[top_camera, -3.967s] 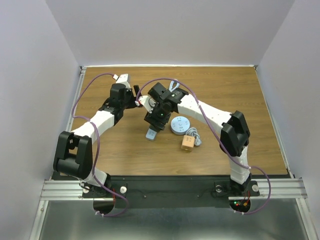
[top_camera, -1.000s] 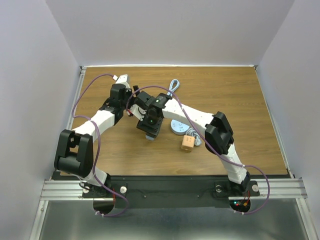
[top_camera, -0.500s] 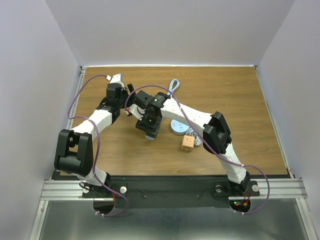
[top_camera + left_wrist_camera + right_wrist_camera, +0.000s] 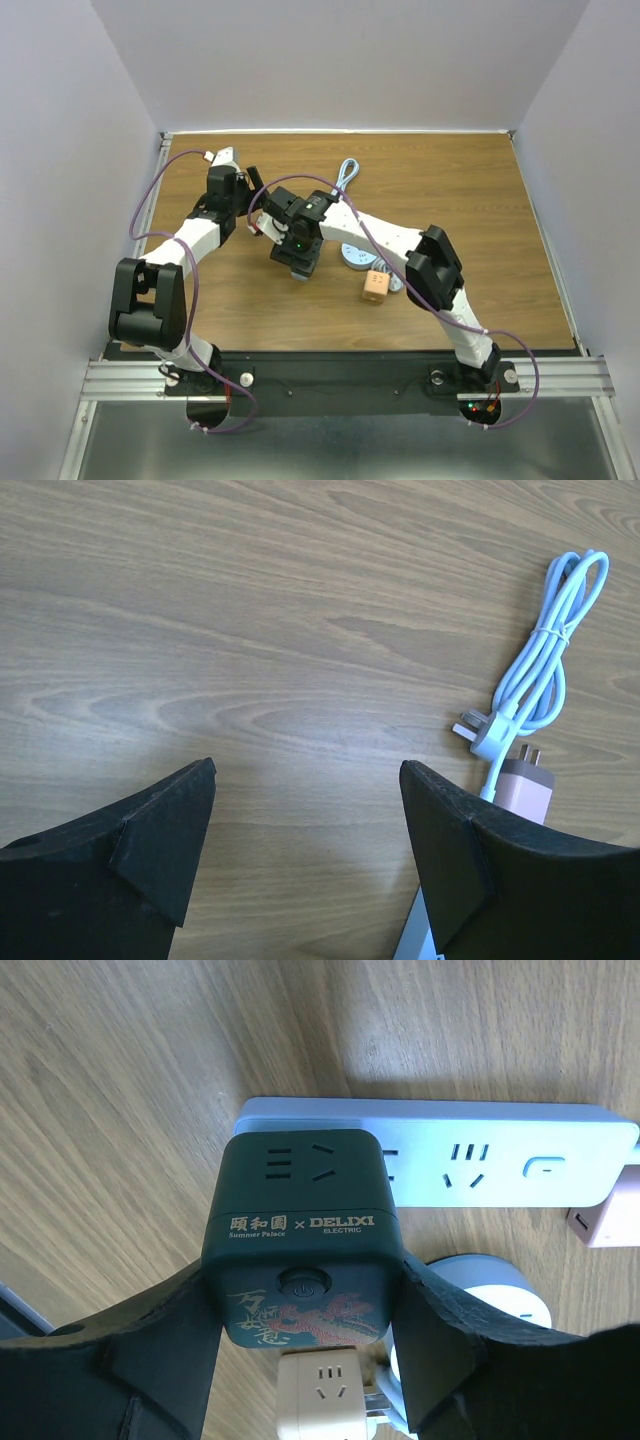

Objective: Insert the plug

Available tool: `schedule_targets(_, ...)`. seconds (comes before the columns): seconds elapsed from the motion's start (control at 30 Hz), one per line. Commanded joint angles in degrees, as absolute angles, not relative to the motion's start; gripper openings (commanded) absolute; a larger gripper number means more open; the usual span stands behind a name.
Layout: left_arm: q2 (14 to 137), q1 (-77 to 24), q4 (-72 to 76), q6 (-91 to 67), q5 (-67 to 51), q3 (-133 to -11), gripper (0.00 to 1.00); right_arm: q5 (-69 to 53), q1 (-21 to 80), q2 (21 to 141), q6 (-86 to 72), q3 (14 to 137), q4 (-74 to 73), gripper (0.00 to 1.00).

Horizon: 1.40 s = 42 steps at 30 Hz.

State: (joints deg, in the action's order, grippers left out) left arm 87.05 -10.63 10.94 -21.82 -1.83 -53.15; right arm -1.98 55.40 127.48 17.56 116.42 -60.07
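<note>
The table (image 4: 200,600) is matt wood-grain; power strip (image 4: 480,1150) and cube adapter (image 4: 300,1230), smooth plastic.

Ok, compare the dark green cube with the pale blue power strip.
The cube is dark green and blocky with printed lettering; the power strip is pale blue, long and flat. The cube is clamped in the right gripper; the power strip lies on the table. Both have socket holes.

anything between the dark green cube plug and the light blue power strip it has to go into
Nothing visible. The right pincer holds the dark green cube plug over one end of the light blue power strip; the pink charger sits at the other end. The cube's underside is hidden.
</note>
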Motion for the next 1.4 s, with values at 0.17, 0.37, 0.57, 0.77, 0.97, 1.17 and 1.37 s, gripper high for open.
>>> schedule_targets(0.17,87.4,-9.7,13.2,-22.1,-1.1,-53.8,0.86,-4.1,58.4,134.4,18.3,117.6,-53.0,0.00)
schedule_targets(0.37,87.1,-8.7,13.6,-22.2,-0.9,-53.4,0.86,-5.1,58.6,136.7,18.5,117.4,-52.7,0.00)
schedule_targets(0.57,86.8,-8.4,13.8,-22.3,-1.0,-53.0,0.86,-7.3,58.6,138.0,17.8,115.5,-50.1,0.00)
schedule_targets(0.77,86.2,-8.3,13.7,-22.4,-0.5,-52.7,0.86,-8.0,58.7,136.0,15.5,108.1,-47.7,0.01)
schedule_targets(0.97,86.2,-8.3,14.0,-22.6,-1.1,-52.8,0.86,-7.9,58.7,130.3,12.8,98.0,-42.6,0.00)
schedule_targets(1.17,85.5,-8.3,14.0,-22.8,-1.3,-52.6,0.86,-6.8,58.7,129.5,11.9,104.1,-40.9,0.03)
schedule_targets(1.37,85.2,-8.3,12.8,-22.9,-1.1,-53.3,0.86,-3.6,58.6,129.3,12.4,111.6,-40.8,0.33)
